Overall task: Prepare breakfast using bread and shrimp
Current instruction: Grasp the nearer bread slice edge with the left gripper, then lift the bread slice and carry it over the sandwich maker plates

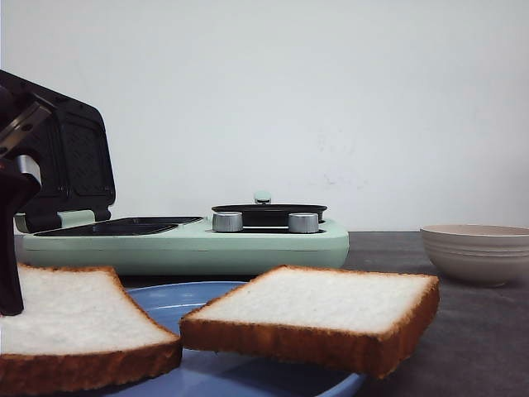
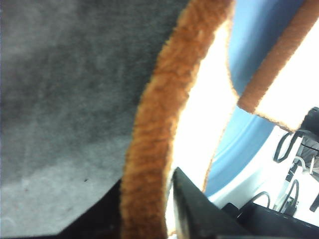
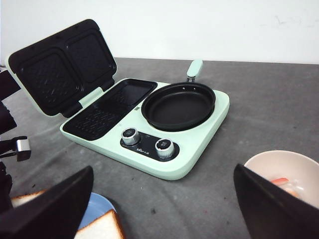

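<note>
Two slices of bread lie on a blue plate [image 1: 192, 301]. The left slice [image 1: 74, 318] has my left gripper [image 1: 10, 248] at its left edge. In the left wrist view that slice's brown crust [image 2: 154, 124] sits between the two dark fingers, one of them [image 2: 192, 209] pressed on the white face, so the gripper is shut on it. The right slice [image 1: 322, 302] rests tilted on the plate rim, untouched. The shrimp [image 3: 283, 182] lies in the beige bowl [image 3: 264, 164]. My right gripper [image 3: 159, 214] hangs wide open above the table between plate and bowl, holding nothing.
A mint-green sandwich maker [image 1: 190, 244] stands behind the plate, its black lid [image 1: 78, 165] raised at the left and a black frying pan [image 3: 178, 105] on its right half. The bowl [image 1: 478, 252] sits to the right on the grey table.
</note>
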{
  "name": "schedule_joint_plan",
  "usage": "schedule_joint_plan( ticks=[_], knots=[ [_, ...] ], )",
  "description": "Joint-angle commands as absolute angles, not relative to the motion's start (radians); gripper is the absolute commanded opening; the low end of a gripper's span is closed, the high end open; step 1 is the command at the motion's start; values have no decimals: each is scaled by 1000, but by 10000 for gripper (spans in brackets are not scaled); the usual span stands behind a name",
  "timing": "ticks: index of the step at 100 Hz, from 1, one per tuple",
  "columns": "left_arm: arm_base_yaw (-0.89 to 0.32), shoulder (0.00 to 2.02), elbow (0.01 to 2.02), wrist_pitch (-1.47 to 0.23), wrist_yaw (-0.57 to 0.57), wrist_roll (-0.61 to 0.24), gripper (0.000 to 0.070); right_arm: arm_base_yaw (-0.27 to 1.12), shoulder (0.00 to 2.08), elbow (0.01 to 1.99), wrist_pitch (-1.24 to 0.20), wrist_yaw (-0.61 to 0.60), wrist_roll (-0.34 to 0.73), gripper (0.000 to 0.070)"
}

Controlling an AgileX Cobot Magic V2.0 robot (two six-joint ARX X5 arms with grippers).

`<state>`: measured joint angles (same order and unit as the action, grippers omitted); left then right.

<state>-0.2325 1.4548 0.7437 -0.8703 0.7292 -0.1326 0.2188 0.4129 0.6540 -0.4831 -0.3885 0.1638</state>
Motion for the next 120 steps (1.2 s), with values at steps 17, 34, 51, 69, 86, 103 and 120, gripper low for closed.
schedule_joint_plan(
  ticks=[17,34,51,69,86,103,120],
  knots=[
    [-236,1470,767,-904,721,-67,3,222,416,667,-476,-384,157,566],
    [-236,1458,813,-939,752,-45,3,222,416,667,-476,-382,157,566],
    [-236,1455,895,-989,760,-40,3,223,416,667,-476,-362,156,566],
    [-236,1455,997,-1033,760,-34,3,222,416,667,-476,-362,155,566],
    [-237,1455,1102,-1052,760,-34,3,222,416,667,-477,-358,148,566],
    [-255,1455,1200,-1037,760,-35,3,222,417,667,-476,-356,145,565],
    [-276,1455,1281,-935,750,-78,3,222,417,667,-476,-339,145,565]
  ],
)
